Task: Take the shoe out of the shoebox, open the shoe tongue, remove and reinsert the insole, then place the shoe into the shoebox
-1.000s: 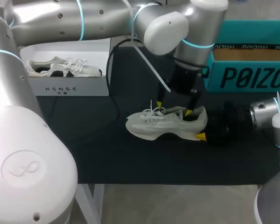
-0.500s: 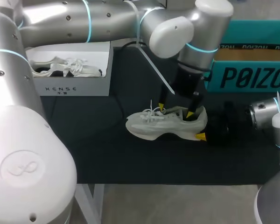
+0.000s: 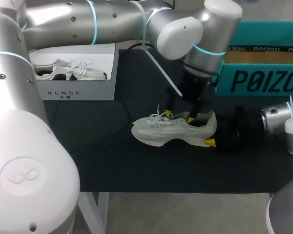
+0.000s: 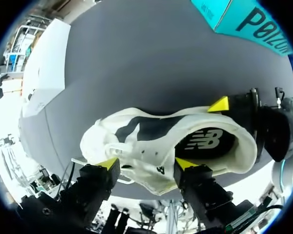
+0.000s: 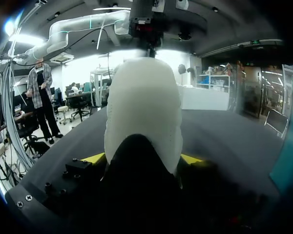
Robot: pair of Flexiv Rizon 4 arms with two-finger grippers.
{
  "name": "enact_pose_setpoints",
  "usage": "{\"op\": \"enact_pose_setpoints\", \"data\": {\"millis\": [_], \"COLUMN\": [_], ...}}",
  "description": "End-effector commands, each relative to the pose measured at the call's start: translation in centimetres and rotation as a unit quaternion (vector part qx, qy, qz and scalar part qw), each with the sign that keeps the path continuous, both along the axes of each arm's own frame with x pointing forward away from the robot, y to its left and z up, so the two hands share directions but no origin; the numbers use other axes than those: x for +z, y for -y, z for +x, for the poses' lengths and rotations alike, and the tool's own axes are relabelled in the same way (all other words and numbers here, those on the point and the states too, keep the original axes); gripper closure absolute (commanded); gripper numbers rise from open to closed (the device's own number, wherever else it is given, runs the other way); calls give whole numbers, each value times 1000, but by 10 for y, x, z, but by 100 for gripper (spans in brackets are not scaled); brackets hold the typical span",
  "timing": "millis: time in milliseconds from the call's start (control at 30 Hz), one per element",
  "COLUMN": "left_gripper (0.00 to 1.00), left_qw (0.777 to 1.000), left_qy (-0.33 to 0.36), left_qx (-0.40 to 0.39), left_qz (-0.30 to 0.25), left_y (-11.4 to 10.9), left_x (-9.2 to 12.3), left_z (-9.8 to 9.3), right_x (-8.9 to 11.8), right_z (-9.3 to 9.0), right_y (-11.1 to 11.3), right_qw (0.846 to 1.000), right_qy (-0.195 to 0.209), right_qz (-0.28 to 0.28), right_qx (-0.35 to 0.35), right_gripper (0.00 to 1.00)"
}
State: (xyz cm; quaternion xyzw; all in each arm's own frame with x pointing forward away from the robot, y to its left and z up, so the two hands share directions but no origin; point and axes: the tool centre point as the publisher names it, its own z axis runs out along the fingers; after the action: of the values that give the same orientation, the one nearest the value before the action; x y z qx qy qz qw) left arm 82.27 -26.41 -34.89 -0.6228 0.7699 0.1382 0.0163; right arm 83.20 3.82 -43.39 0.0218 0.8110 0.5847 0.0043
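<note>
Altogether one unboxed shoe (image 3: 161,131), one boxed shoe (image 3: 63,69).

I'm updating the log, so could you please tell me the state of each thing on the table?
Off-white lace-up trainer: upright on the dark mat.
White cardboard shoebox: open, a pale shoe inside.
Teal cardboard box: open.
Left pincer: open, at the trainer's opening.
Right pincer: shut on the trainer's heel.

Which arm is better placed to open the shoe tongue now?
Left. The left gripper hangs open over the shoe, right at its opening; the right gripper is shut on its heel, likely steadying it.
</note>
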Motion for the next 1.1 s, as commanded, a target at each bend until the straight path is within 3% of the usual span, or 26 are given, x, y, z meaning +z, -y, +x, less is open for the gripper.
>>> {"op": "enact_pose_setpoints", "data": {"millis": [33, 433, 900, 1100], "left_gripper": [100, 100, 100, 100], "left_qw": [1000, 1000, 996, 994], "left_qy": [3, 11, 20, 3], "left_qx": [-4, 8, 70, 99], "left_qz": [-5, -25, -48, -57], "left_y": [1, -11, -61, -70], "left_x": [6, 25, 55, 48], "left_z": [1, 11, 26, 28], "right_x": [-3, -3, -3, -3], "right_z": [1, 1, 1, 1], "right_y": [-3, -3, -3, -3], "right_qw": [1000, 1000, 1000, 1000], "right_qy": [0, 0, 0, 0], "right_qz": [-2, -2, -2, -2], "right_qx": [0, 0, 0, 0], "right_gripper": [100, 100, 100, 100]}}
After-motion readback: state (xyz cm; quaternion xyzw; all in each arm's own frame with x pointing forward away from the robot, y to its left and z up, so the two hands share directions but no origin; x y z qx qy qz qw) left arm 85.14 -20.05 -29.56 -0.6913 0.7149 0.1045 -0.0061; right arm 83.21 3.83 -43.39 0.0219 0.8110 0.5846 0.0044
